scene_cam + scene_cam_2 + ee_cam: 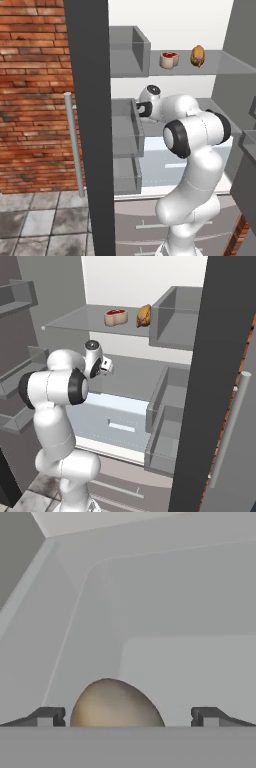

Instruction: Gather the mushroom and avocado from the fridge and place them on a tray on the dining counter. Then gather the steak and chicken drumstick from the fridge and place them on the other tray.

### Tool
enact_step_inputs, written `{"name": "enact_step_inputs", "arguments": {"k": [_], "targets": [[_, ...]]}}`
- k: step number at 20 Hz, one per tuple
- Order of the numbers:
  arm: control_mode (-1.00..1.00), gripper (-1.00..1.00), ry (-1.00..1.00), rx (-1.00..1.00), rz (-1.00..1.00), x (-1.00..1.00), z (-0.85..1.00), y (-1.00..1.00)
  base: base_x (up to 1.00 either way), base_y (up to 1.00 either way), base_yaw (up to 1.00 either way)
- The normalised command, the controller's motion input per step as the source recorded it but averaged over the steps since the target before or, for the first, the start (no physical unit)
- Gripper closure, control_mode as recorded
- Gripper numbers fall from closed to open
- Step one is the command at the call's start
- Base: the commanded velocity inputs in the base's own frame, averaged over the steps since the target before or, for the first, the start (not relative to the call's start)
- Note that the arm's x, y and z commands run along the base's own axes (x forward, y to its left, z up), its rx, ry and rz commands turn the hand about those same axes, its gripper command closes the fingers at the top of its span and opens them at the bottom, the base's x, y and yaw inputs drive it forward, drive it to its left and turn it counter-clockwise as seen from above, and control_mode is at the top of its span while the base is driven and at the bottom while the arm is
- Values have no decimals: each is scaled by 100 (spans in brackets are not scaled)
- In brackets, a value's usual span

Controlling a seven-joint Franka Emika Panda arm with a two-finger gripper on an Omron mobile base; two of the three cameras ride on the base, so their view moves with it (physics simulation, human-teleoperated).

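Mushroom, tan-beige and smoothly domed, sitting between the spread fingertips of the gripper, not clasped. Beyond the hand, pale grey fridge walls. Above the hand, steak just beside chicken drumstick.

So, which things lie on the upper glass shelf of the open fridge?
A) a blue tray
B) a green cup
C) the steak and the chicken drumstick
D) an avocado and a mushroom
C: on the upper shelf of the fridge, the red steak lies beside the tan chicken drumstick.
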Motion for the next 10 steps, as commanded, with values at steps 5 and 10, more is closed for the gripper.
{"name": "enact_step_inputs", "arguments": {"k": [5, 10], "targets": [[-100, 100, 6, 0, 0, 1, -21, 7, 0, 0, 0], [-100, 100, 1, 0, 0, 0, -13, 4, 0, 0, 0]]}}
